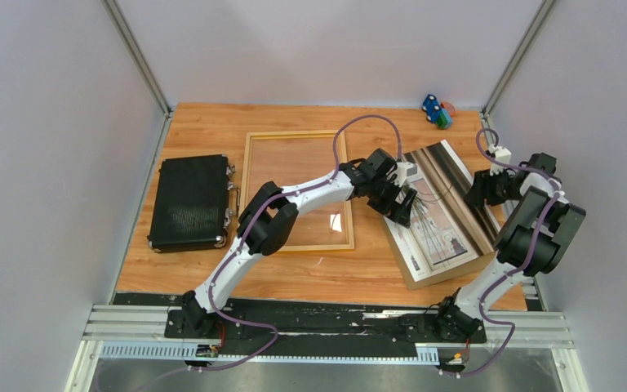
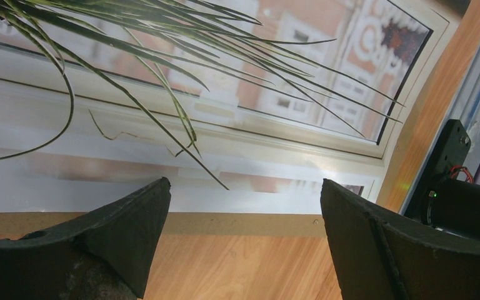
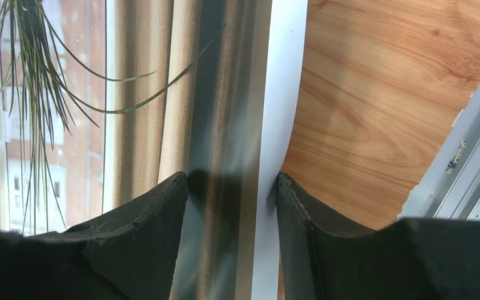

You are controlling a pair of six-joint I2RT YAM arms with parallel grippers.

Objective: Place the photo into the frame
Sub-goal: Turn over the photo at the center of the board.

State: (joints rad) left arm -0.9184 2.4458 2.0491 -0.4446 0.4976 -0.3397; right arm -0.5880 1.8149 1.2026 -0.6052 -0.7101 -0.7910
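The photo (image 1: 445, 208), a print of a spiky plant by a curtained window, lies at an angle on a brown backing board (image 1: 451, 273) at the right of the table. The frame (image 1: 247, 188), thin tan wood with a clear pane, lies flat left of it and holds nothing. My left gripper (image 1: 400, 204) hovers open at the photo's left edge; in its wrist view the photo (image 2: 225, 125) and board edge (image 2: 244, 224) show between the jaws (image 2: 244, 182). My right gripper (image 1: 478, 192) is at the photo's right edge, which curls up; its jaws (image 3: 232, 175) stand apart around the curtain strip (image 3: 150, 94).
A black case (image 1: 189, 202) lies left of the frame. Small coloured toys (image 1: 435, 110) sit at the back right corner. Grey walls with metal rails enclose the wooden table (image 1: 375, 269) on three sides.
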